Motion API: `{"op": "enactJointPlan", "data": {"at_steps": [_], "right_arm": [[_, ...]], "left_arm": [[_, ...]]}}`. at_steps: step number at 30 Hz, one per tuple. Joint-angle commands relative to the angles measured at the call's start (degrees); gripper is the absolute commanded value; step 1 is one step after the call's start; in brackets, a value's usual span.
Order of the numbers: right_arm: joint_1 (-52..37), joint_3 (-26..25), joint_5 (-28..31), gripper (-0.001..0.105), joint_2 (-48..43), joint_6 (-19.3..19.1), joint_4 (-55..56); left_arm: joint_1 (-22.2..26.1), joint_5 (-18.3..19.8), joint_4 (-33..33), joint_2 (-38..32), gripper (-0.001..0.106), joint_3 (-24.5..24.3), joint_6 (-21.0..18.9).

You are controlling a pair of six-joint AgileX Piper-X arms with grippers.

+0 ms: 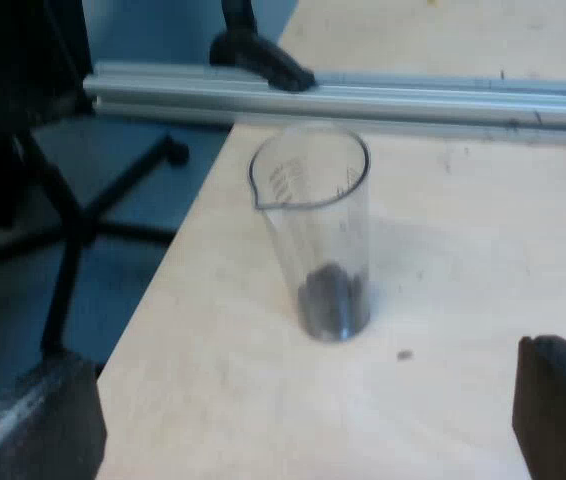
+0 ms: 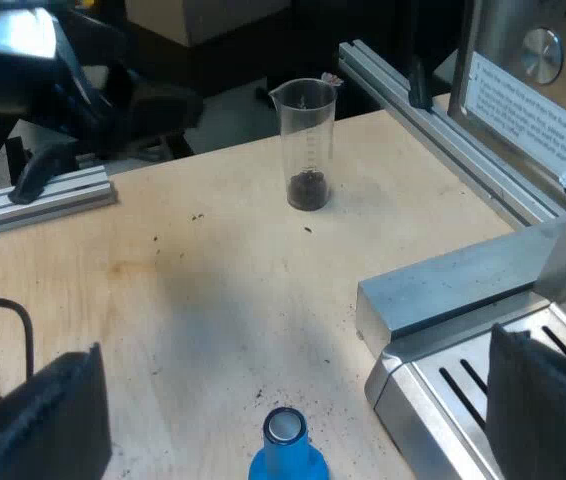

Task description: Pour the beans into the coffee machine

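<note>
A blue tamper (image 2: pixel 285 452) stands near the right claw (image 2: pixel 293 390), beside the shiny metal machine (image 2: pixel 463 290). The clear round glass (image 1: pixel 313 230) stands upright on the pale wood table (image 1: pixel 463 260), at 12 o'clock from each claw, with dark beans (image 1: pixel 331 295) at its bottom. The left claw (image 1: pixel 303 400) and the right claw gape wide and hold nothing.

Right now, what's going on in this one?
Nothing is held. The measuring glass stands upright on the wooden table, with a small heap of coffee beans at its bottom. The left gripper is open and faces the glass without touching it. The right gripper is open too, over the table near a blue tamper and the espresso machine.
</note>
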Motion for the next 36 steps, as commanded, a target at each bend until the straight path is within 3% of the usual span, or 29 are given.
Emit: {"op": "enactJointPlan", "data": {"at_steps": [1,3,6,13,14,20,24,27,36], "right_arm": [[0.1,-0.5,-0.1,0.078,-0.1,-0.2,-1.0],[0.1,-0.5,-0.1,0.078,-0.1,-0.2,-1.0],[0.1,-0.5,2.4,0.078,-0.1,-0.2,-1.6],[0.1,-0.5,4.8,0.078,-0.1,-0.2,-6.3],[0.1,-0.5,5.5,0.078,-0.1,-0.2,-6.8],[0.1,-0.5,5.9,0.078,0.1,-0.2,-7.5],[0.1,-0.2,5.9,0.078,0.1,-0.2,-7.5],[0.1,0.0,5.9,0.078,0.1,-0.2,-7.5],[0.1,0.0,5.9,0.078,1.4,-0.2,-7.5]], "left_arm": [[-0.2,0.3,-9.7,0.2,0.083,3.2,-0.2],[-0.2,0.3,-13.0,0.2,0.083,5.3,-0.2],[-0.2,0.5,-23.7,0.6,0.083,10.3,-0.2],[-0.2,0.5,-27.3,4.7,0.083,10.3,-0.2],[-0.2,0.5,-30.7,8.7,0.083,10.3,-0.2],[-0.2,-0.4,-37.2,19.6,0.083,10.3,-0.2],[-0.2,-1.6,-38.7,22.2,0.083,10.3,-0.2],[-0.2,-2.6,-45.3,31.0,0.083,10.3,-0.3],[-0.2,-2.3,-55.8,42.2,0.083,10.3,-0.3]]}}
